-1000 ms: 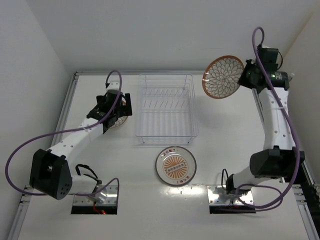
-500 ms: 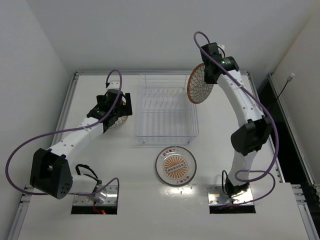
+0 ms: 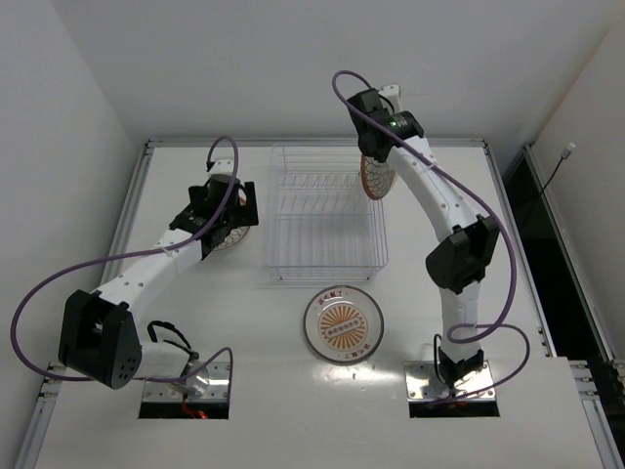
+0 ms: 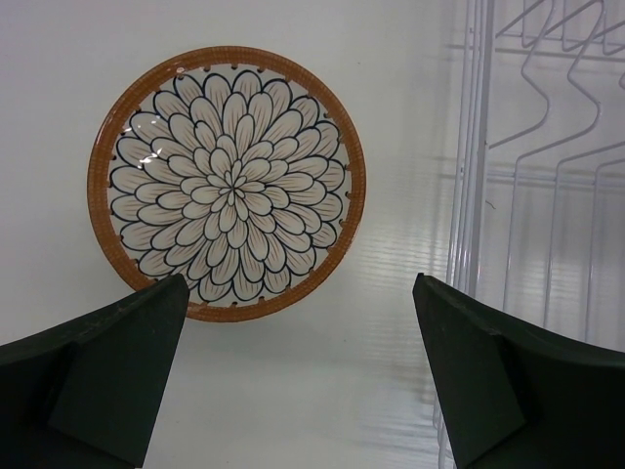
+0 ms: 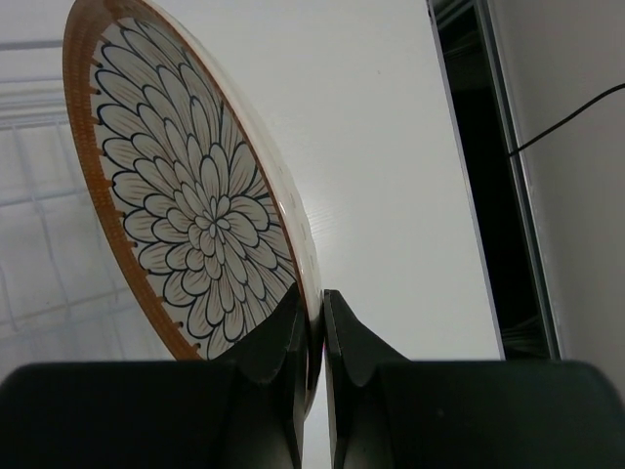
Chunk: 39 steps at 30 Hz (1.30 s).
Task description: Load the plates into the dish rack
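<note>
A white plate (image 3: 343,324) with an orange sunburst centre lies flat on the table, near of the wire dish rack (image 3: 324,264). My right gripper (image 3: 377,147) is shut on the rim of a plate (image 3: 375,179) with a petal pattern and an orange rim. It holds this plate on edge above the rack's far right corner. The right wrist view shows both fingers pinching the rim (image 5: 314,327) of that plate (image 5: 186,215). My left gripper (image 4: 303,362) is open above the table, left of the rack (image 4: 547,195). A second petal-patterned plate (image 4: 227,183) lies flat just ahead of its fingers.
White walls close in the table at the back and on the left. A dark gap (image 3: 547,244) runs along the table's right edge. Both arm bases sit at the near edge.
My right arm has swung left with its plate, from beyond the rack's right side to over its far right corner, turning the plate edge-on. The left arm has not moved.
</note>
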Tool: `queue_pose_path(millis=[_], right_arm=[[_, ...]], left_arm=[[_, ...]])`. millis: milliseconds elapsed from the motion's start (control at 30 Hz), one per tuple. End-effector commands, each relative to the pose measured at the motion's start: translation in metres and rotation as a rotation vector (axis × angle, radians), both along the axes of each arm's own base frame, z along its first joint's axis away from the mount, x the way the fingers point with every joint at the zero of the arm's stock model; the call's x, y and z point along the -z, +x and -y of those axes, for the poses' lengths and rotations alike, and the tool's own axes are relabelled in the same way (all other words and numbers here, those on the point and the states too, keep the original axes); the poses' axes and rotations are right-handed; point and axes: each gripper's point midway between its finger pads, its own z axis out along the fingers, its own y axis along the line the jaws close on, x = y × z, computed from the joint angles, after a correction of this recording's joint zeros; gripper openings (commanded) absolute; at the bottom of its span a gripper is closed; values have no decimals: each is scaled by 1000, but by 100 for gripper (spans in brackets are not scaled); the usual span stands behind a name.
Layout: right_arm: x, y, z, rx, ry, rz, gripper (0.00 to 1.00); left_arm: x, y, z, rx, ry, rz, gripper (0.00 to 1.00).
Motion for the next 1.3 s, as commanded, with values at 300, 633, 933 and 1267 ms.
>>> queue_pose_path(millis=[300,633,933,1267], right_arm=[[-27,10,-10,72,-108,140,0],[-7,4,-38,54,-217,109,2],[15,-1,-62,10,-184,82,6],[46,-2,-76,-2,-129,40,7]], left_arm=[[-22,7,6,9,-24,53,100],[-25,6,6,9,-28,61,100],[-25,6,8,16,-33,59,100],[-24,6,9,24,-38,57,100]])
